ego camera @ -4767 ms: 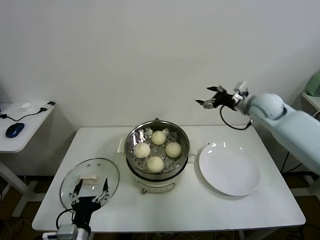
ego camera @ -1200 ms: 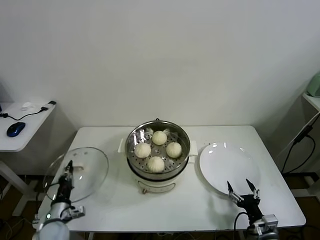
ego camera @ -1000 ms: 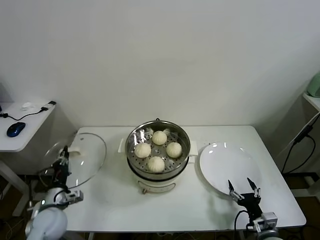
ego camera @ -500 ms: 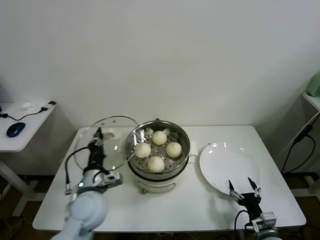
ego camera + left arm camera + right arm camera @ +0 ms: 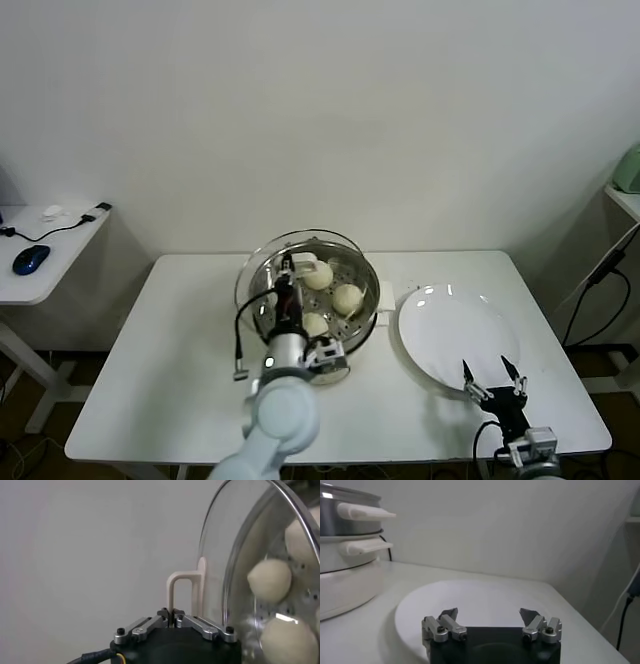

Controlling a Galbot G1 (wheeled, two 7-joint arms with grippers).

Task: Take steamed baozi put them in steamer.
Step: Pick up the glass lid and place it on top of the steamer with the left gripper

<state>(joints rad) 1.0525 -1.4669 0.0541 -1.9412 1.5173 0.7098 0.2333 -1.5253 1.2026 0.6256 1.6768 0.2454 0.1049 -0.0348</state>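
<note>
Two arms show, and only the left one is busy. Taking the steamer (image 5: 318, 300) as the landmark: it sits at the middle of a white table (image 5: 190, 340), a round steel pot on a white base, its open mouth facing straight up.

The left arm rises from the table's near edge, directly in front of the steamer, forearm pointing up and away from the robot. Its left gripper (image 5: 286, 287) is over the steamer's near-left part, fingers (image 5: 196, 624) pinched tight on the white handle (image 5: 184, 591) of a round glass lid (image 5: 262, 275). The lid is held roughly level, its underside turned down toward the pot's inside and its rim reaching over the steamer's left side. Whether it touches the pot rim cannot be told.

Three buns (image 5: 347, 298) show on the perforated tray inside the steamer, round with no long axis; the arm covers the tray's near-left part. In the left wrist view, buns (image 5: 270, 579) appear through the glass.

A white plate (image 5: 445, 330) lies flat just right of the steamer, apart from it. The right gripper (image 5: 492, 378) waits by the plate's near edge, fingers (image 5: 448, 621) spread wide and holding nothing.

Bare tabletop lies left of the steamer, and the table ends in free edges all round.
</note>
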